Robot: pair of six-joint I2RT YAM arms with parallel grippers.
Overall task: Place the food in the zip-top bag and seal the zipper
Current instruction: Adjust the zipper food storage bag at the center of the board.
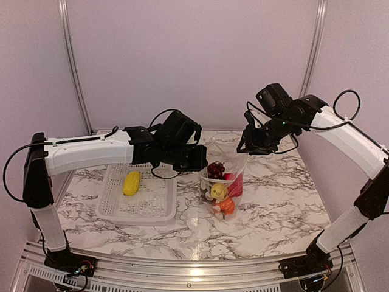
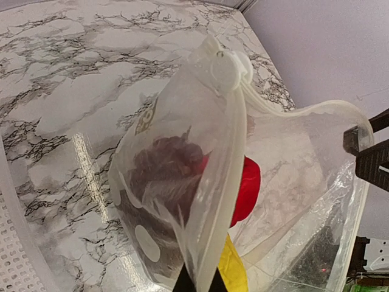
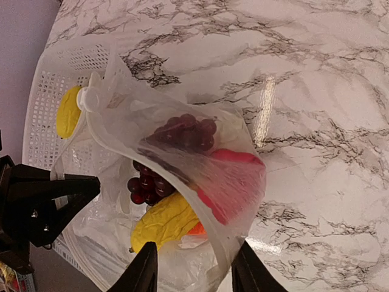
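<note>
Left fingers (image 2: 184, 285) are clenched on one rim of the zip-top bag (image 1: 223, 182). Right fingers (image 1: 242, 147) are spread apart, with the opposite rim passing between them. The bag stands upright on the marble bench (image 1: 279, 207), mouth wide, with a white slider (image 2: 222, 64) at the end of the zipper (image 2: 234, 140). Inside are dark grapes (image 3: 182, 131), a red pepper (image 3: 234, 176), a yellow piece (image 3: 164, 222) and an orange fruit (image 1: 227, 206). A second yellow piece (image 1: 131, 182) lies in the white basket (image 1: 159, 208) beside the bag, on the left arm's side
</note>
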